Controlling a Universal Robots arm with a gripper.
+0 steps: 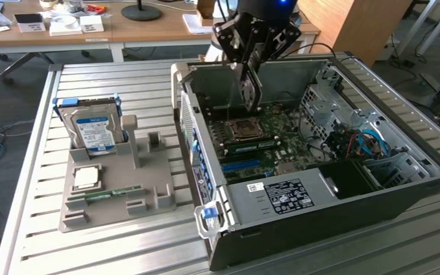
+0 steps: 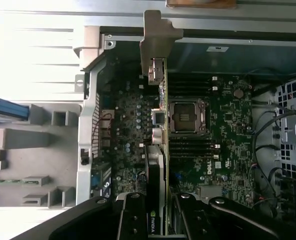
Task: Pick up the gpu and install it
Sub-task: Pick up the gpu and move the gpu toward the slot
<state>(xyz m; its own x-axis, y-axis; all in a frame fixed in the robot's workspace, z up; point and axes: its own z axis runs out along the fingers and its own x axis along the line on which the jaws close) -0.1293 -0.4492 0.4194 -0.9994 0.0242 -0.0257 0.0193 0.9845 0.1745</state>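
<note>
Motherboard (image 1: 277, 146) lies exposed in the open computer case (image 1: 319, 209), its CPU socket (image 1: 243, 129) just below the card's lower edge. A hard drive (image 1: 96, 130) stands in the grey holder (image 1: 121, 192) (well apart, outside the case). The arm points straight down. Its gripper (image 1: 251, 71) is clamped on the gpu (image 1: 251, 97), which hangs upright above the board.

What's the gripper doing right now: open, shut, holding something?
Gripper: closed on the gpu, which it holds edge-on over the motherboard inside the open computer case.
</note>
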